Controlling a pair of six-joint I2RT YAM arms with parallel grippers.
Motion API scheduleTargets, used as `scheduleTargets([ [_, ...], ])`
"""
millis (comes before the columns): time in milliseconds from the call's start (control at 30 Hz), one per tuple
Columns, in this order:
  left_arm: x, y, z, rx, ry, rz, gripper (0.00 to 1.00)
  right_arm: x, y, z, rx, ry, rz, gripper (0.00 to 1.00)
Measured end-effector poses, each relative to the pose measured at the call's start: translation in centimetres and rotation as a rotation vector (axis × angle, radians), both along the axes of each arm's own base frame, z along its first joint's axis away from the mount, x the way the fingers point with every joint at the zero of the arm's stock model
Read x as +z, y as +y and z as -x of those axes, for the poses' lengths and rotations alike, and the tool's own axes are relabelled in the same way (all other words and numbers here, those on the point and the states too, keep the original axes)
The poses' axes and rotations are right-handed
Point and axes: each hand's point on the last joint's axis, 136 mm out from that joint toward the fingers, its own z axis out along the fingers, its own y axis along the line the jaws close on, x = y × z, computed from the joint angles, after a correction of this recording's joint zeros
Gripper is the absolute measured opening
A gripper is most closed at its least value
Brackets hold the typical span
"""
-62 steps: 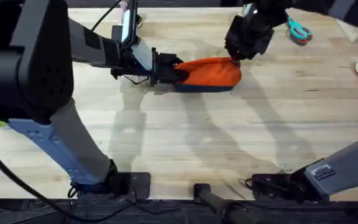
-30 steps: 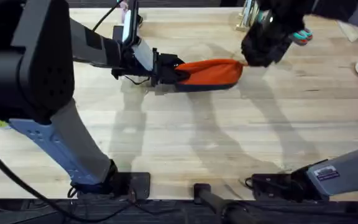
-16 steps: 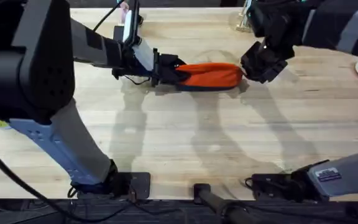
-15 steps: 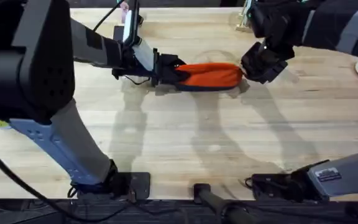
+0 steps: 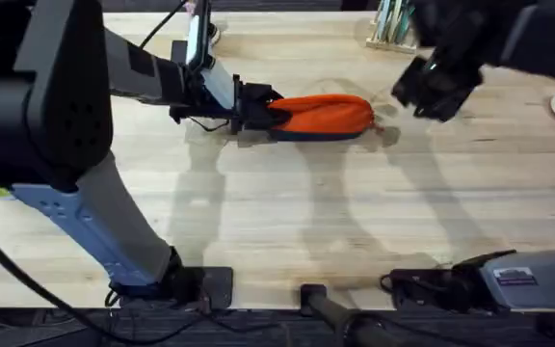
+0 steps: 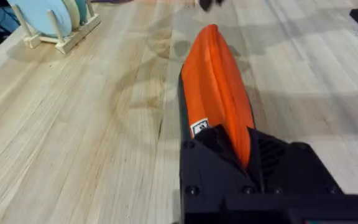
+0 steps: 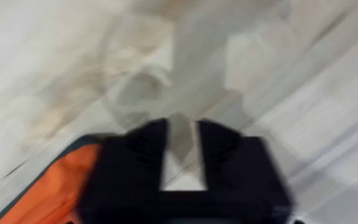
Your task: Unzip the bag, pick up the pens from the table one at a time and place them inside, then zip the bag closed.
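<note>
L gripper (image 5: 258, 104) clamped on the L end of the bag (image 5: 322, 114), upper centre of overhead frame, lying on the table (image 5: 306, 222). R gripper (image 5: 438, 89) up at upper right, just off the bag's R end, fingers a bit apart w/ nothing between them.

Judgement: zip looks shut. Keep L clamp firm as anchor while R works the zip, pulling along the zip line, not up.

Bag: soft orange fabric, navy base band, oblong w/ top ridge; will buckle if slack. Table: light planked wood.

A wooden dish rack (image 6: 55, 25) holding pale blue plates stands at the far edge — shadows fall softly.
</note>
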Motion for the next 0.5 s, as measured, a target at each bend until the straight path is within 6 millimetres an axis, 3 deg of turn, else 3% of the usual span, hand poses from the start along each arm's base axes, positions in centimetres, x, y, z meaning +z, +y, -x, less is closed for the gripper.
scheduleTargets([
  [133,0.0,0.0,0.0,0.0,0.0,0.0,0.045,4.9,0.4,-1.1,0.131,-0.103,0.016,0.913],
  [167,0.0,0.0,0.0,0.0,0.0,0.0,0.045,6.0,0.6,-1.2,0.17,-0.124,0.019,0.973],
  [300,0.0,0.0,0.0,0.0,0.0,0.0,0.045,9.8,1.9,-0.9,0.353,-0.196,0.002,0.996],
  [500,0.0,0.0,0.0,0.0,0.0,0.0,0.045,12.4,4.7,1.6,0.653,-0.219,-0.054,0.997],
])
